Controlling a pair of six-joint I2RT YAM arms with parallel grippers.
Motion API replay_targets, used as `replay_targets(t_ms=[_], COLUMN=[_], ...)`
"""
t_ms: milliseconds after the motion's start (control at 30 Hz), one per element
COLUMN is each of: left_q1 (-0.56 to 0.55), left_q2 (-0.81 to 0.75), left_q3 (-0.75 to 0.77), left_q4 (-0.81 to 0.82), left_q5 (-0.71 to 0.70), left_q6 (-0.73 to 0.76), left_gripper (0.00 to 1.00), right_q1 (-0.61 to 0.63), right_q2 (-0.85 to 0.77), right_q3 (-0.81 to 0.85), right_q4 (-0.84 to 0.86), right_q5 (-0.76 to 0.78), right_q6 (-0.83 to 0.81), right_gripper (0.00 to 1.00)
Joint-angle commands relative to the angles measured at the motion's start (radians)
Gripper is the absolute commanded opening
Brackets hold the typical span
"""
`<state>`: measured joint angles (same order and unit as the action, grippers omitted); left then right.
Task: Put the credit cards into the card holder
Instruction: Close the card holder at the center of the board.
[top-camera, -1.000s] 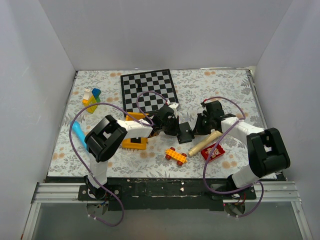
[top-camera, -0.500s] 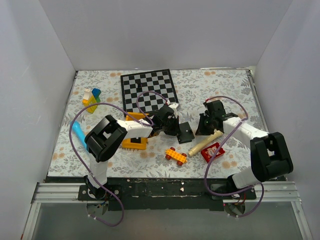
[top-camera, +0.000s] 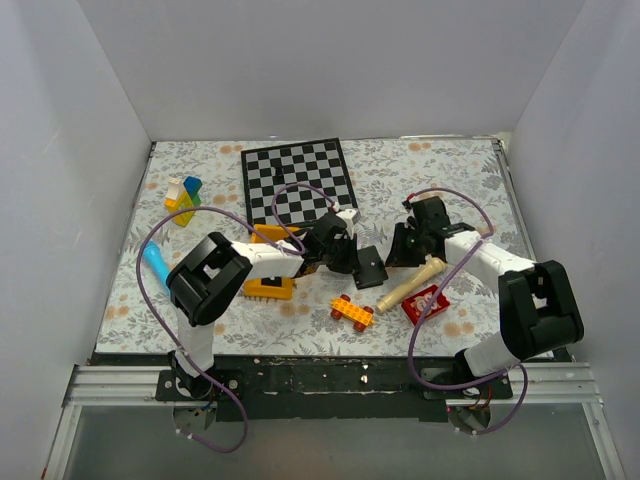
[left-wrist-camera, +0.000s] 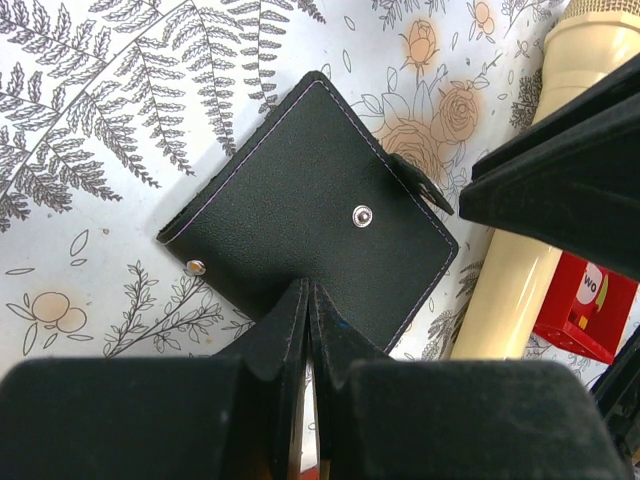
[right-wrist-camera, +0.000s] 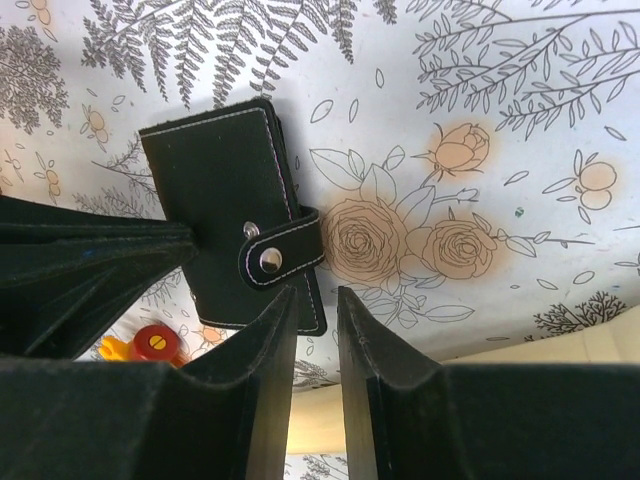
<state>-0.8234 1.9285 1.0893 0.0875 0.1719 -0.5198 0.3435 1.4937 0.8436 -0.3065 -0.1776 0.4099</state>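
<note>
Currently | card holder closed, flat, mid-frame top view | left gripper fully closed at its lower edge, hold unclear | right gripper slightly parted, empty, beside snap tab | I'd judge it light, floppy: pinch tab

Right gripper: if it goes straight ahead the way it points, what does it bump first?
Probably the card holder: its snap tab lies just ahead of the open right gripper. Depth is hard to judge, so it might touch the tablecloth beside it instead.
</note>
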Motion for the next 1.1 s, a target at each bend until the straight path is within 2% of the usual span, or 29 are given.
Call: replay_targets(t_ms=[0,667,833,1067], left_q1=[-0.013,-0.013,-0.014,-0.013], left_q2=[-0.066,-0.079,-0.079,-0.074], left_q3=[-0.038,-0.055,-0.055,-0.055], left_q4=[-0.023,0.024,0.024,0.026], left_q5=[0.014,0.052,0.052,0.058], left_q6=[0.043,0.061,0.061,0.053], left_gripper=[0.0,0.02,0.12,0.11], right_q1=[0.005,0.005,0.005,0.006], right_q2=[0.003,0.054,0.065,0.083], right_q3=[0.054,0.064,0.066,0.058], right_q4=[0.03,0.06,0.073,0.101], right_q5=[0.0,-0.083,-0.099,-0.122], right_q6=[-0.023,0.001,0.009,0.026], right_gripper=[0.31,0.29,0.29,0.28])
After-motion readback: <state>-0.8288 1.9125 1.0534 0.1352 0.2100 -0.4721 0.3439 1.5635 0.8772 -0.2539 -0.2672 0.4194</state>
